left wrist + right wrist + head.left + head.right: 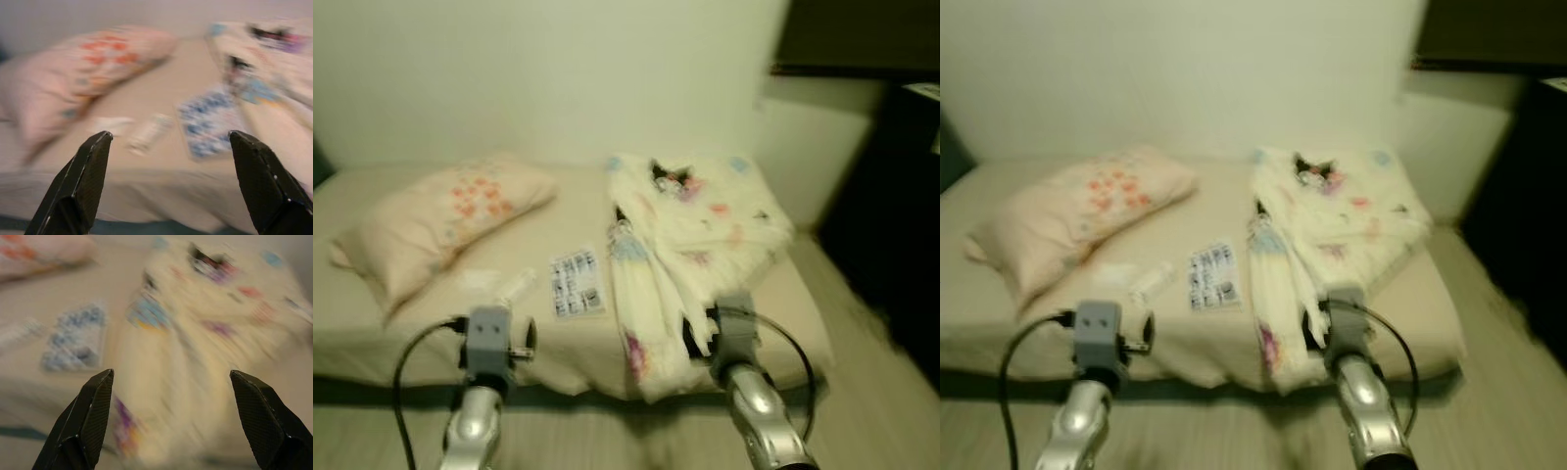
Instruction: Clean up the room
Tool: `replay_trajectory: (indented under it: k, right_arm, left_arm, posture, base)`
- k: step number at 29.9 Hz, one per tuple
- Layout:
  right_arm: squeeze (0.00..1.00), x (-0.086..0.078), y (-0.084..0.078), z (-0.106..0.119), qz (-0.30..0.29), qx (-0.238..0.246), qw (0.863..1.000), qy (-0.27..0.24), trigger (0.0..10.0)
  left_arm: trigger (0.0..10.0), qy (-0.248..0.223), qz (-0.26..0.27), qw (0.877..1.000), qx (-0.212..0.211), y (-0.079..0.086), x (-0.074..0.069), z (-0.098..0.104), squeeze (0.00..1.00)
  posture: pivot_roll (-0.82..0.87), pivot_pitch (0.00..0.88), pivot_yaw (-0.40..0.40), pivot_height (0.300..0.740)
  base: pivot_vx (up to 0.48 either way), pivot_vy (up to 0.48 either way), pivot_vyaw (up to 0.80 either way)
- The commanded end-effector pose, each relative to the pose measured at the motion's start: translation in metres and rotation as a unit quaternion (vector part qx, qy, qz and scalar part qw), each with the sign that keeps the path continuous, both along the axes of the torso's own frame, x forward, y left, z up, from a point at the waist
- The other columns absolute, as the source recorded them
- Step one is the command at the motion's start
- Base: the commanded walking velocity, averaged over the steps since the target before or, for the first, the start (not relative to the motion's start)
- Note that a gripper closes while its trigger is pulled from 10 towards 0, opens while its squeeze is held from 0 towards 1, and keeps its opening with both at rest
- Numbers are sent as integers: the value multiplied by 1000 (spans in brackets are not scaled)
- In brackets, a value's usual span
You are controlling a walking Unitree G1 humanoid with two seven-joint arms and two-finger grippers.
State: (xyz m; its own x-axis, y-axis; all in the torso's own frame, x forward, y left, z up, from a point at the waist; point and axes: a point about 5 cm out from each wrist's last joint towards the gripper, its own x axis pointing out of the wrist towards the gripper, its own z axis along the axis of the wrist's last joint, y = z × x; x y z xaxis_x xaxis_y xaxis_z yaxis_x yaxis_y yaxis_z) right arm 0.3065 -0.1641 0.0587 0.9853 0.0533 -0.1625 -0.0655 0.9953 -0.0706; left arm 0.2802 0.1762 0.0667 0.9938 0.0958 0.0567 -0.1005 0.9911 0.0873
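Both grippers, left (168,142) and right (171,379), hover at the bed (568,362) edge with fingers spread wide. Past them lie a rumpled blanket (690,230), a printed leaflet (577,283), what looks like a small tube (517,285), and a pillow (435,220).

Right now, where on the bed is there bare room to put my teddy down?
The bare sheet of the bed between the pillow and the blanket is free. It is crowded nearer the front edge: a leaflet and a small tube lie there.
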Motion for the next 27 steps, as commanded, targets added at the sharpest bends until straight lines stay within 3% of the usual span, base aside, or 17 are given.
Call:
replay_trajectory:
  k: [1,12,27]
  right_arm:
    - [0,1,19,-1,32,10,999,1,10000]
    - [0,1,20,-2,45,16,999,10,10000]
    - [0,-1,27,-5,64,27,997,17,10000]
  left_arm:
    - [10000,26,23,999,6,14,-8,-10,0]
    - [10000,31,26,999,7,15,-11,-11,0]
    - [10000,40,35,999,10,22,-16,-12,0]
  posture:
    - [-22,20,-27,740]
    - [-21,20,-28,740]
    - [-13,24,-30,740]
  base:
    - [469,0,800]
    - [466,0,800]
    - [445,0,0]
